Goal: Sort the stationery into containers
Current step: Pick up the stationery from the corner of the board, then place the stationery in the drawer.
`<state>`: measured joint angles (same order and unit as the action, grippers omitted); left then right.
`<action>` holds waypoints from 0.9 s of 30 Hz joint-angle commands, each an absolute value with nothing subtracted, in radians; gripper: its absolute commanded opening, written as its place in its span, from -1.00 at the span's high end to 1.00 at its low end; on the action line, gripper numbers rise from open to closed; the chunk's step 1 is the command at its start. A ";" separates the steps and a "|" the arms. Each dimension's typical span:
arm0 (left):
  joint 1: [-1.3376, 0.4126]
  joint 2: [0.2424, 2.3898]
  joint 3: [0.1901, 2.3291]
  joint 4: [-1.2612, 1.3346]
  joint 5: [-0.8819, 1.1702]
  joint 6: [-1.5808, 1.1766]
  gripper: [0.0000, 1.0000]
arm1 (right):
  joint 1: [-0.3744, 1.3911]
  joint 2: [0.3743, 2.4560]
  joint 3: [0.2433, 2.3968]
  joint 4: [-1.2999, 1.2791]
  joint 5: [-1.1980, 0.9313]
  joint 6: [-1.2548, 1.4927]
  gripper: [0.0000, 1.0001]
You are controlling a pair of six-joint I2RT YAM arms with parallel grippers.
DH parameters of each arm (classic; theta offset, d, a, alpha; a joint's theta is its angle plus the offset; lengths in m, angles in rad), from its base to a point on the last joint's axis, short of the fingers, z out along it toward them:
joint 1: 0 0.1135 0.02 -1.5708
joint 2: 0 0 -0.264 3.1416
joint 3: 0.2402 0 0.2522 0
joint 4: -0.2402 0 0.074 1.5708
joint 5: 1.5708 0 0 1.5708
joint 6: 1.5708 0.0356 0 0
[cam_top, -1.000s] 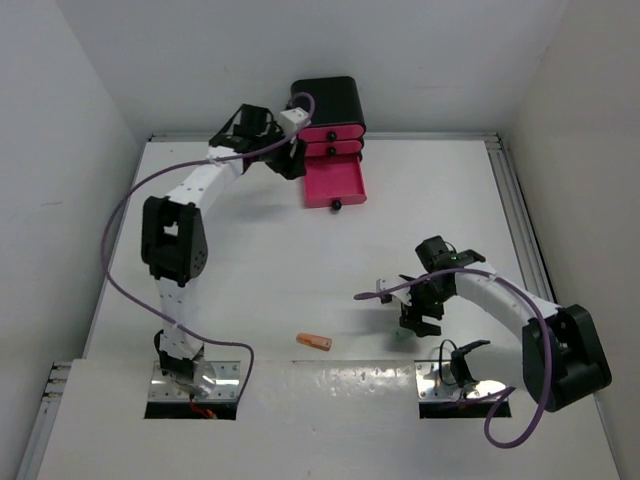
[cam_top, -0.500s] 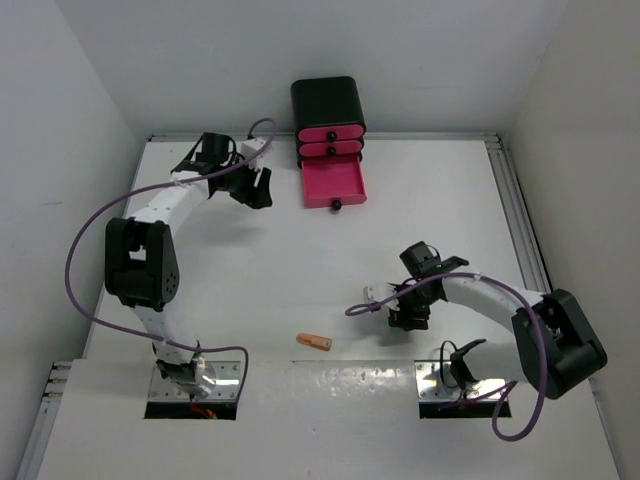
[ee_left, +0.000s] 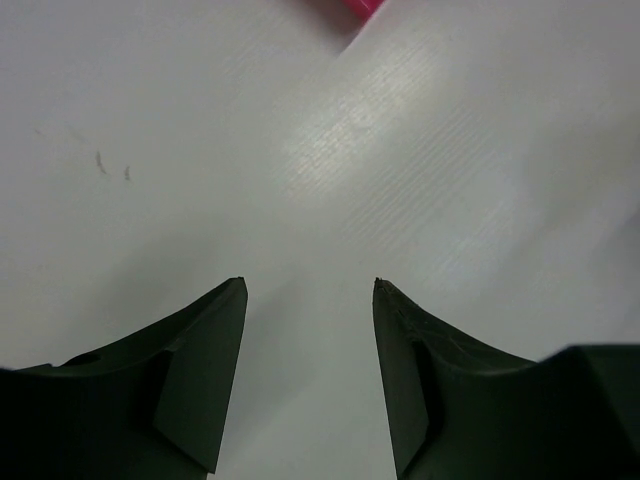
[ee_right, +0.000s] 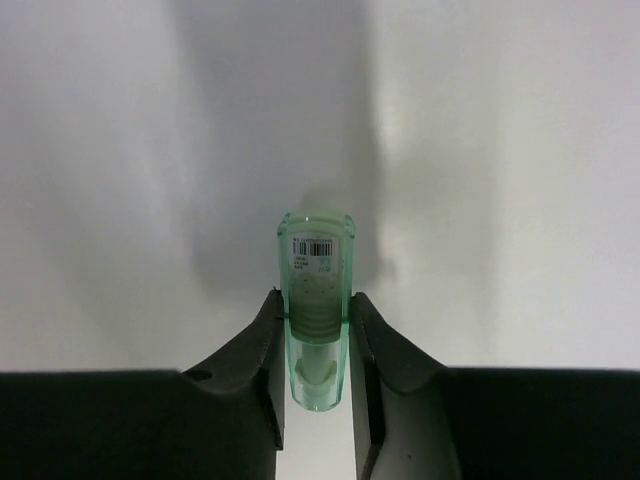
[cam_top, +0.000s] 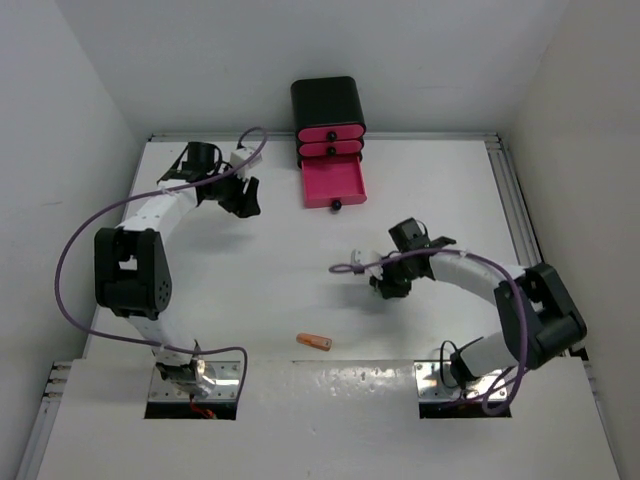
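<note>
A translucent green stick (ee_right: pixel 316 250) with a barcode label sits between the fingers of my right gripper (ee_right: pixel 315 296), which is shut on it just above the white table. In the top view my right gripper (cam_top: pixel 386 286) is at mid-table on the right and hides the green stick. An orange stick (cam_top: pixel 314 342) lies near the front edge. The containers are pink drawers in a black box (cam_top: pixel 328 98) at the back; the lowest drawer (cam_top: pixel 333 183) is pulled out. My left gripper (cam_top: pixel 243 199) stands open and empty left of that drawer; the wrist view shows its jaws (ee_left: pixel 309 283) apart over bare table.
Purple cables loop from both arms over the table. A raised rail (cam_top: pixel 520 215) runs along the right edge and white walls close in the sides and back. A pink drawer corner (ee_left: pixel 362 6) shows at the top of the left wrist view.
My right gripper closed on the green stick and moved up and left from the near edge. My left arm drew back leftward from the drawers.
</note>
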<state>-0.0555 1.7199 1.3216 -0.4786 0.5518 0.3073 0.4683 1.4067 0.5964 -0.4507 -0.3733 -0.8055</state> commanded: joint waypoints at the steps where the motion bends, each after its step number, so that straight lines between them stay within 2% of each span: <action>1: -0.037 1.660 1.287 -0.500 0.636 0.435 -0.18 | 0.437 1.477 0.808 -0.293 -0.403 -0.626 1.00; 5: -0.028 1.620 1.221 -0.538 0.701 0.563 -0.17 | 0.381 1.647 1.116 -0.238 -0.393 -0.363 1.00; 8: -0.026 1.579 1.177 -0.537 0.704 0.613 -0.18 | 0.359 1.802 1.433 -0.221 -0.353 -0.189 1.00; 15: -0.012 1.522 1.120 -0.540 0.747 0.681 -0.20 | 0.362 2.133 1.854 -0.201 -0.154 0.044 1.00; 19: -0.008 1.537 1.152 -0.629 0.795 0.761 -0.20 | 0.368 2.247 1.922 -0.170 -0.121 0.071 1.00; 25: -0.041 1.548 1.178 -0.707 0.807 0.851 -0.21 | 0.373 2.244 1.816 -0.109 -0.106 0.063 1.00; 27: -0.063 1.554 1.186 -0.745 0.810 0.902 -0.22 | 0.371 2.241 1.792 -0.078 -0.094 0.058 0.59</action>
